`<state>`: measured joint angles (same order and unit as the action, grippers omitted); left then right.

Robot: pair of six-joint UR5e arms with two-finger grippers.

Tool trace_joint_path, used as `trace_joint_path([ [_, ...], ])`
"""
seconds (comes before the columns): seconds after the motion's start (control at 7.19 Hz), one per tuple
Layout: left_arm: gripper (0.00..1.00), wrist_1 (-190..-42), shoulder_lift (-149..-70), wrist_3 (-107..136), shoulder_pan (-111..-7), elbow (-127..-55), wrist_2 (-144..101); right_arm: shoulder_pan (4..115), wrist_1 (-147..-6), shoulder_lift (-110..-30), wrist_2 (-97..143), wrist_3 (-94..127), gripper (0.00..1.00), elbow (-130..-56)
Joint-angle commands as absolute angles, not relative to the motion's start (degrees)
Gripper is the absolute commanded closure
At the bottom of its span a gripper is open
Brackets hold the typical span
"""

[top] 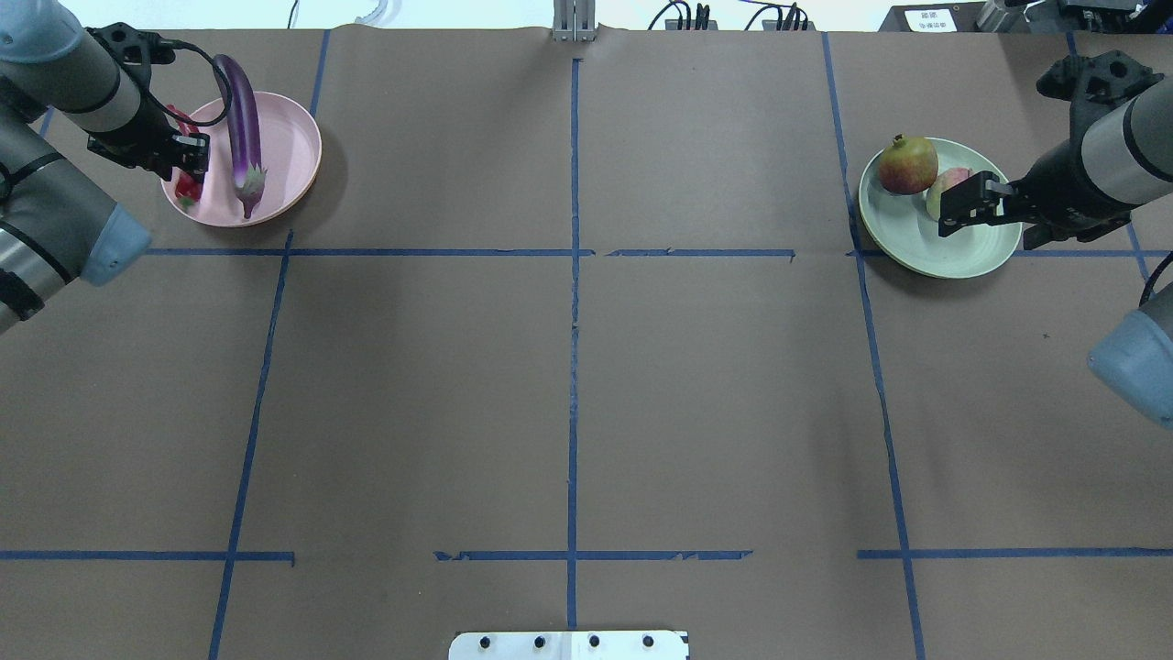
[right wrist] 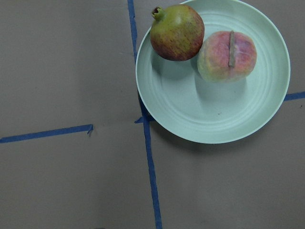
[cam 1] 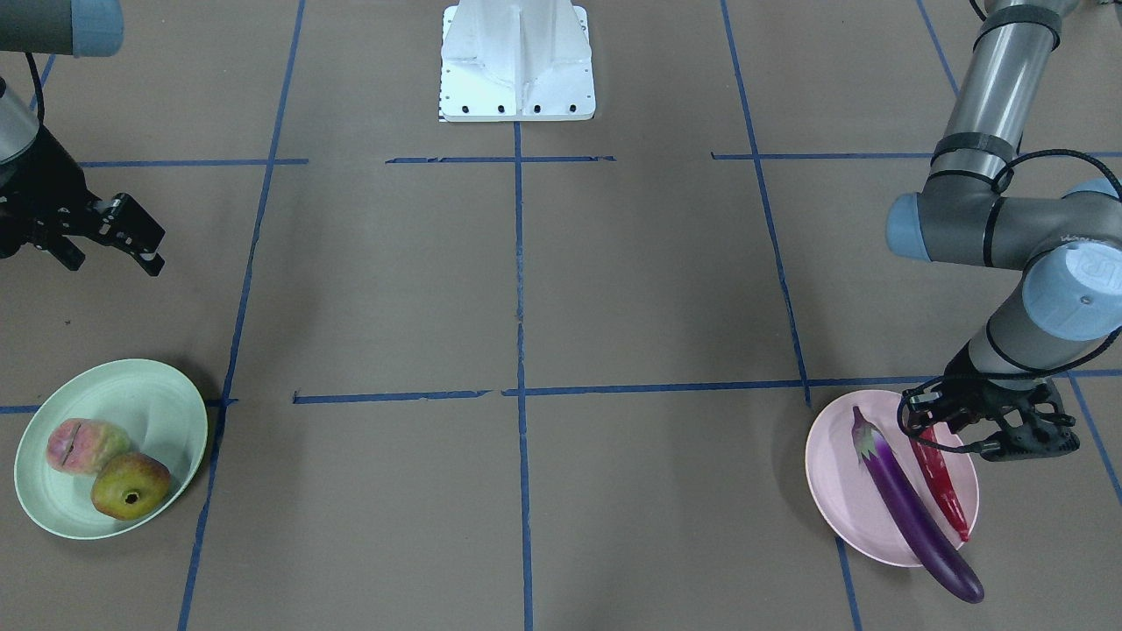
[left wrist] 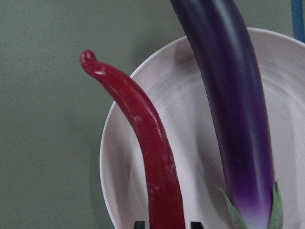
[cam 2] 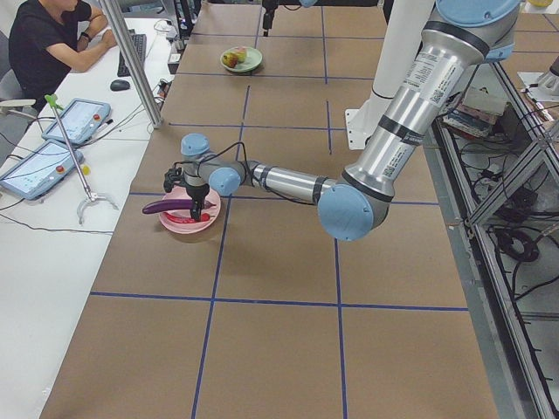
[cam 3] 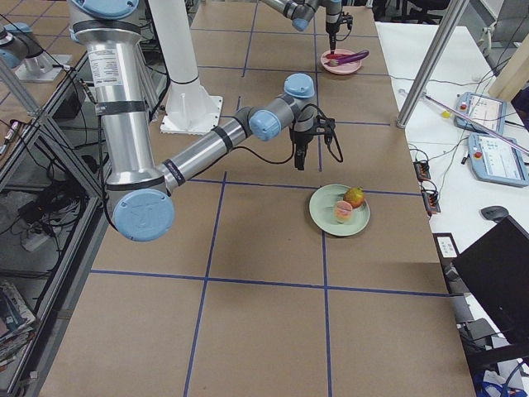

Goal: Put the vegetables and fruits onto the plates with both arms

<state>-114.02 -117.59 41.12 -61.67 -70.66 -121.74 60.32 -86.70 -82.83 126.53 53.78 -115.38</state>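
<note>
The pale pink plate (cam 1: 841, 491) holds the purple eggplant (cam 1: 903, 499), whose end overhangs the rim, and the red chili pepper (cam 1: 942, 482). My left gripper (cam 1: 925, 434) is low over the chili's stem end. In the left wrist view its fingertips (left wrist: 139, 224) flank the chili (left wrist: 147, 133) with small gaps, so it is open. The mint green plate (cam 1: 158, 394) holds the pink-blushed creased fruit (cam 1: 83, 445) and the red-yellow crowned fruit (cam 1: 130, 485). My right gripper (cam 1: 114, 261) is open and empty, raised and on the robot's side of that plate.
The white base pedestal (cam 1: 517, 61) stands at the robot's edge of the table. Blue tape lines (cam 1: 519, 263) divide the brown surface. An operators' side table with tablets (cam 2: 52, 140) and a seated person (cam 2: 52, 44) lies beyond the far edge.
</note>
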Motion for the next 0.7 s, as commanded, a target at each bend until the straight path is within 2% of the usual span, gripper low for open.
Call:
trace_joint_path([
  [0.0, 0.00, -117.58, -110.37, 38.26, -67.90, -78.33, -135.13, 67.72, -86.84, -87.77, 132.61, 43.14, 0.00, -114.26],
  [0.14, 0.00, -117.51, -103.08, 31.97, -69.77, -85.01, -135.70, 71.59, -86.92, -90.06, 132.80, 34.37, 0.00, -112.95],
  [0.56, 0.00, -117.25, -92.06, 29.62, -71.98, -98.57, -136.05, 76.80, -86.84, -92.54, 132.98, 23.74, 0.00, -110.13],
])
